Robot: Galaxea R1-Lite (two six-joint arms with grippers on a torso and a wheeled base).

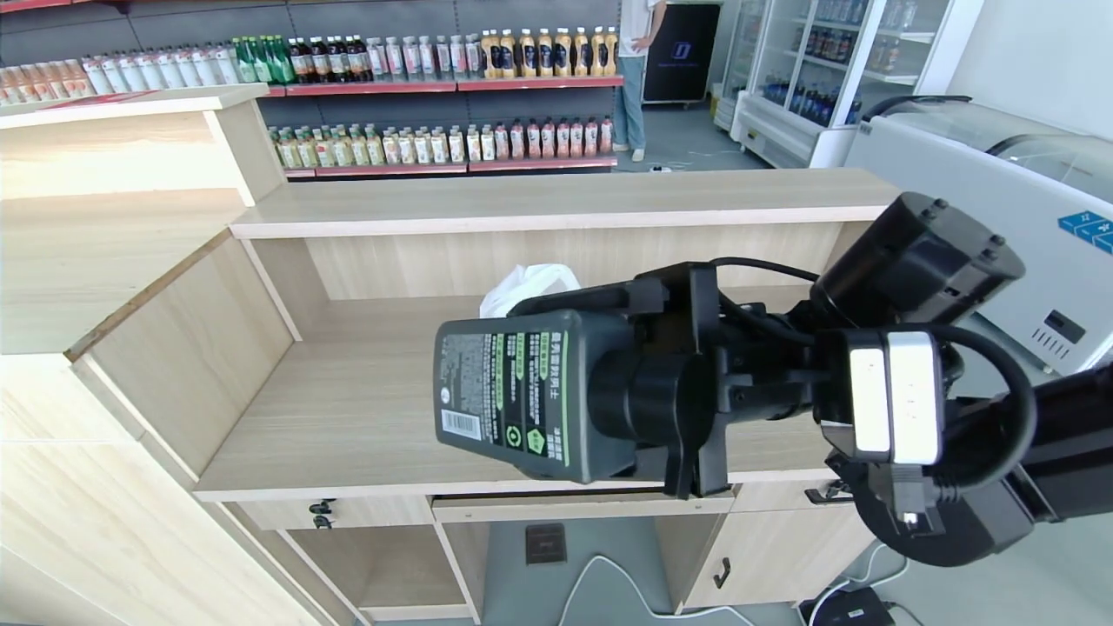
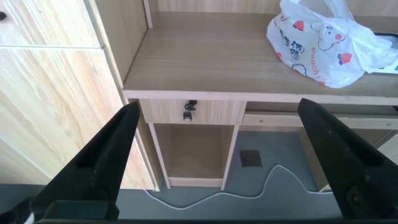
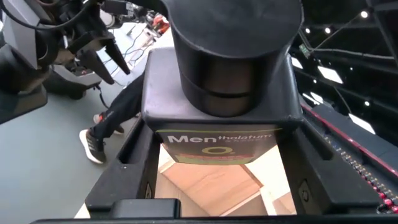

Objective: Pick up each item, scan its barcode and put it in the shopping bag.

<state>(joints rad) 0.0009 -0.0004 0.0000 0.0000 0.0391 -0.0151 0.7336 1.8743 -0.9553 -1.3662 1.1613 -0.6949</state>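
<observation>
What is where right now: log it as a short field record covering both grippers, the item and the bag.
right gripper: shut on the bottle at its cap end
bottle: dark, black cap, held on its side in the air
barcode: on the side turned toward the head camera
shopping bag: white with printed pattern, resting on the counter
left gripper: open, empty, facing the counter's front
stage: bottle held, not yet in the shopping bag
</observation>
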